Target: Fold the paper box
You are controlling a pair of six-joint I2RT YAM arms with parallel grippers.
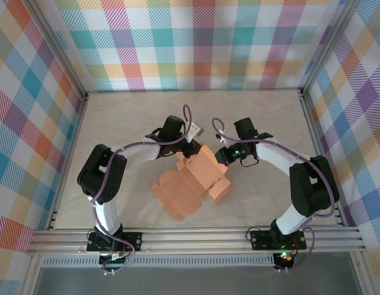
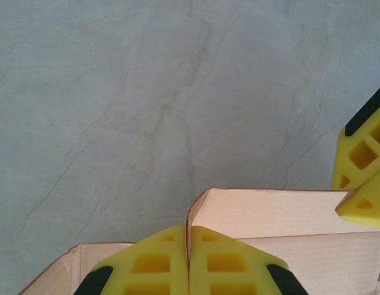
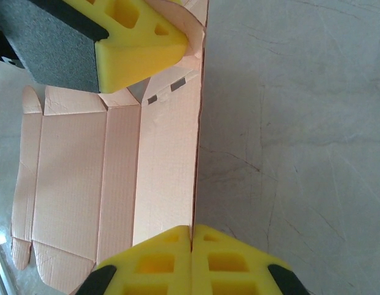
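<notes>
**Box (image 1: 193,181): raised wall pinched at both ends**

Lies mid-table (image 1: 116,123), part-folded, long axis diagonal. Raised wall runs straight betw. grippers, neither nearer. L gripper (image 2: 188,230) & R gripper (image 3: 191,230): fingers closed on wall's top edge. R wrist view adds flat panels (image 3: 73,178) beside wall; L wrist view, wall's corner.

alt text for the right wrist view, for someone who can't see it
The yellow jaws of the right gripper, at the bottom, are shut on the raised edge of a salmon-orange paper box, whose creased panels and rounded flaps spread flat to the left. The left gripper pinches the same edge at the top; grey table lies to the right.
</notes>
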